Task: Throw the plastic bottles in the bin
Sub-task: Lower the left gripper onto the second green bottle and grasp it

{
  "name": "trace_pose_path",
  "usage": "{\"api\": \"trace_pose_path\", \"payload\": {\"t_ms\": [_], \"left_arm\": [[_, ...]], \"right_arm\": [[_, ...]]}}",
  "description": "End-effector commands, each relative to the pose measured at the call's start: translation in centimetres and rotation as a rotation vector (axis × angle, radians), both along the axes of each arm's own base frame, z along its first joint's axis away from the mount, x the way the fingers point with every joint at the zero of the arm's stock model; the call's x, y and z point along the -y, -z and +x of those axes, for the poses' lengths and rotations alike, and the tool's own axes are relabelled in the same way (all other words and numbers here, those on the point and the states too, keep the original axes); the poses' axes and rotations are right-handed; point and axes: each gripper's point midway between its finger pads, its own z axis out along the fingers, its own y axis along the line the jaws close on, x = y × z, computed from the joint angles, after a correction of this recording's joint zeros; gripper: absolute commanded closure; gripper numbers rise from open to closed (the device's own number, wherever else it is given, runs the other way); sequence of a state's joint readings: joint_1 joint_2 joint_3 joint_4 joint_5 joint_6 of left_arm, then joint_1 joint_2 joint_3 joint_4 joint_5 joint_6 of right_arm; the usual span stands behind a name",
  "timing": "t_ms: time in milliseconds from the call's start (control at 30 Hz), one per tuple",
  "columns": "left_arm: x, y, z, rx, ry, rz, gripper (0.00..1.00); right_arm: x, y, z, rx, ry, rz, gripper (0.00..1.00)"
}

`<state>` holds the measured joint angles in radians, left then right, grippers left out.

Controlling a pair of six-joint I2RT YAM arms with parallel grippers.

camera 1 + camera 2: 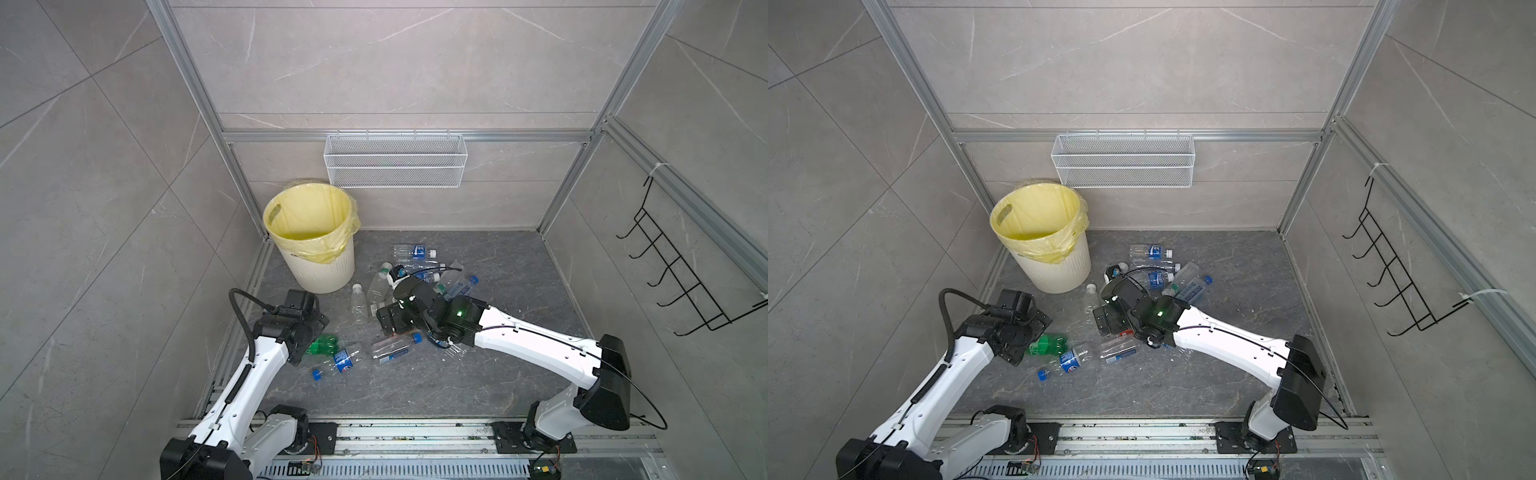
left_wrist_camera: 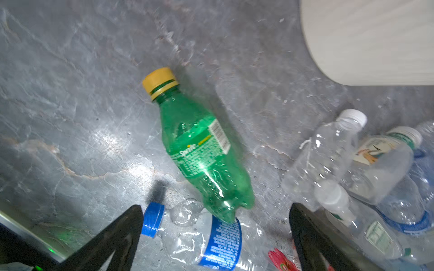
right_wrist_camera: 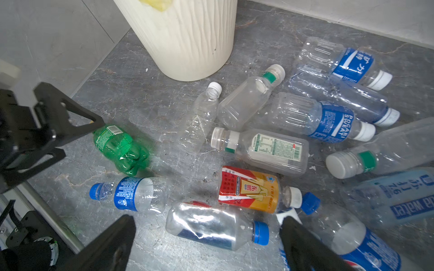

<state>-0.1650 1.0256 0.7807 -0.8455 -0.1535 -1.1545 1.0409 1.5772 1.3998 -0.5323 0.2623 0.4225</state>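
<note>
Left claw wide open, empty, green bottle lying flat, yellow cap pointing away

My left claw has fingers of matt black plastic. The dark grey veined stone-look floor is smooth with a dull sheen. The green plastic bottle with the yellow cap is glossy and dented, its label slick. The clear plastic bottles are thin, shiny and crumpled. The round cream-white ribbed plastic bin looks matt; its translucent yellow bag is thin wrinkled film. The white wire mesh basket looks like painted metal.
</note>
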Motion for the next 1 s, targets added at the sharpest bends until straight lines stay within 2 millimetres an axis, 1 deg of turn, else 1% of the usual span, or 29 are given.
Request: {"api": "trace_pose_path", "payload": {"t_ms": [0,167,333,467,567,733,900,967], "left_arm": [[0.1,1.2,1.0,0.042,-0.079,-0.107,0.00],[-0.4,2.7,1.7,0.071,-0.094,-0.141,0.00],[-0.7,3.4,2.9,0.108,-0.088,-0.152,0.00],[-0.9,4.4,3.5,0.094,-0.092,-0.162,0.02],[-0.8,5.0,4.0,0.087,-0.080,-0.173,0.06],[-1.0,6.0,4.3,0.073,-0.068,-0.169,0.16],[-1.0,6.4,4.5,0.080,-0.042,-0.157,0.22],[-1.0,6.4,4.7,0.090,-0.030,-0.155,0.26]], "right_arm": [[-0.5,1.2,0.1,-0.010,0.012,-0.016,0.00],[-1.1,1.8,-0.2,-0.025,-0.002,-0.022,0.00],[-1.7,2.3,-0.3,-0.035,-0.013,-0.029,0.00],[-2.2,2.4,-0.3,-0.041,-0.019,-0.026,0.00],[-2.3,2.6,-0.4,-0.045,-0.022,-0.028,0.00],[-2.3,2.9,-0.2,-0.044,-0.016,-0.036,0.00],[-2.3,3.2,-0.1,-0.044,-0.010,-0.046,0.00],[-2.3,3.3,0.0,-0.047,-0.006,-0.045,0.00]]}}
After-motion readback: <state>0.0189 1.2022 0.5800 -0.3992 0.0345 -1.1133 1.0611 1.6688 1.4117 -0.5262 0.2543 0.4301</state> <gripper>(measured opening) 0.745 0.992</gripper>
